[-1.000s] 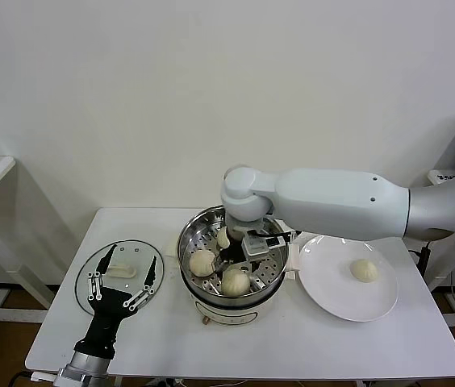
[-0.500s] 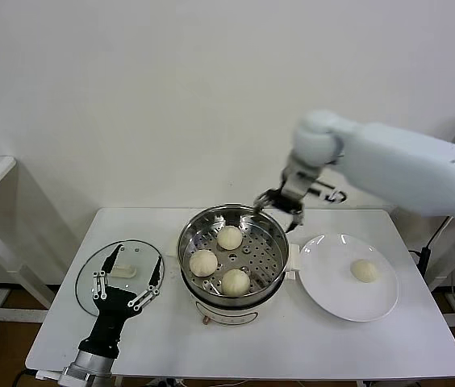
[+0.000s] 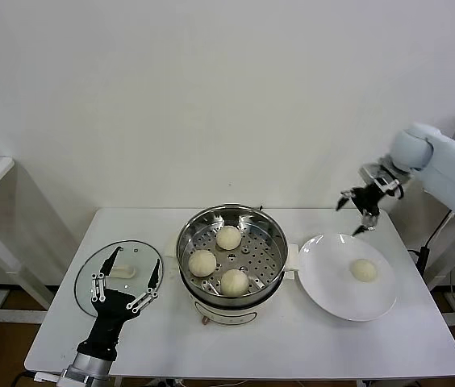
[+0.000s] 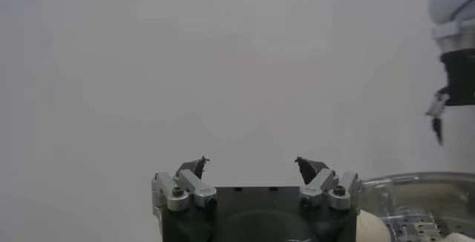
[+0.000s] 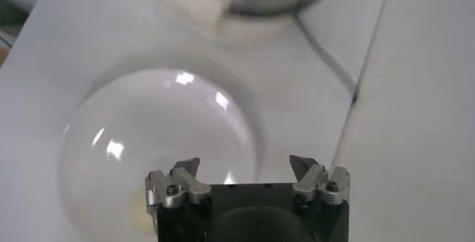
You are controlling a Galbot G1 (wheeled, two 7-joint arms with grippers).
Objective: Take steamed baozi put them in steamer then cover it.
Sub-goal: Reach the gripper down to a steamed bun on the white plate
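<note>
Head view, nearest first: the left gripper hovers high with its fingers spread over the cover, which lies flat on the table just left of the steamer, not yet gripped. In the steamer, three steamed baozi sit on the perforated tray: one toward the back, one at the left, one at the front. A second ago the right gripper was down inside the steamer among the buns; it has since lifted out empty-handed and swung away, and now hangs with fingers spread, well right of the steamer and above the far edge of the white plate. That reads as the third bun delivered. The fourth bun lies alone on that plate, right of the steamer, so one more trip seems due before covering. Nothing blocks the way to it; the plate's rim touches the steamer's side handle.
</note>
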